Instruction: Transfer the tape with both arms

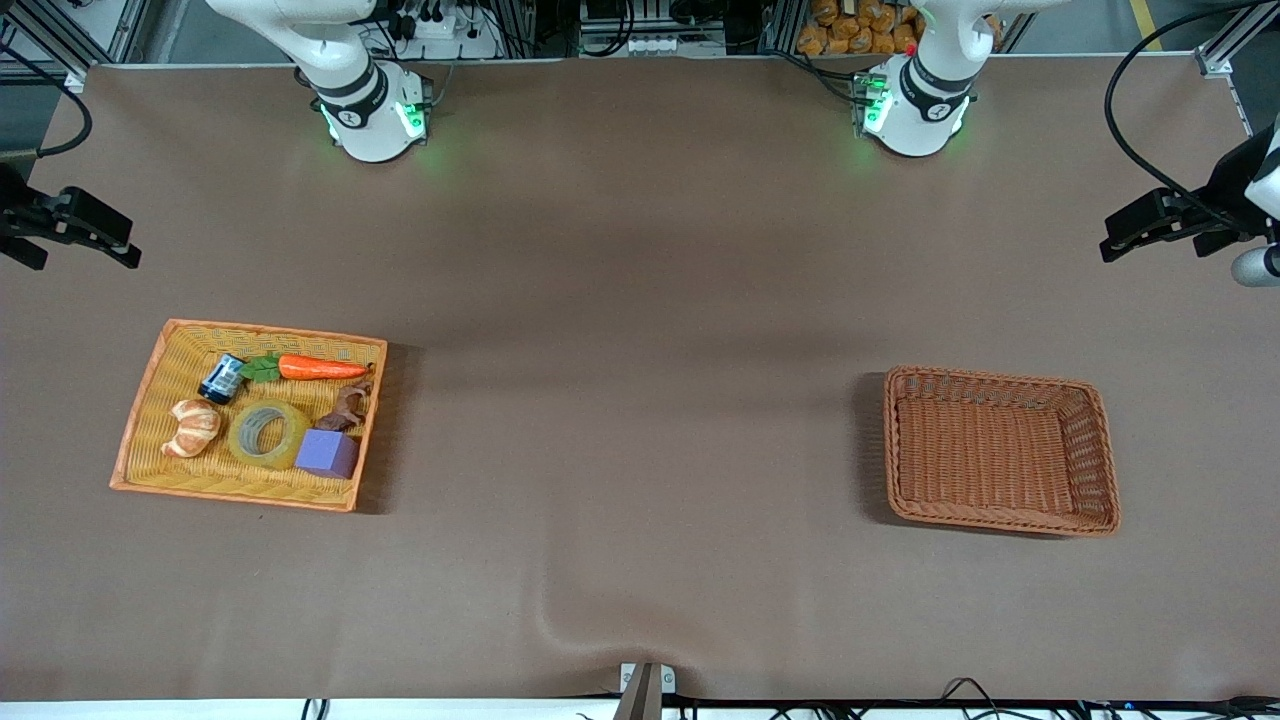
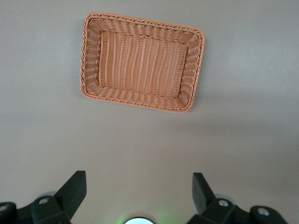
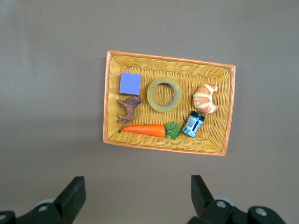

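My left gripper (image 2: 135, 193) hung open high over the bare table, the empty brown basket (image 2: 88, 60) in the upper part of its wrist view. My right gripper (image 3: 135, 193) was open too, above the yellow basket (image 3: 168, 58). There the tape (image 1: 268, 434) lay flat between the croissant (image 1: 192, 427) and the purple cube (image 1: 327, 453), lower left in the front view.
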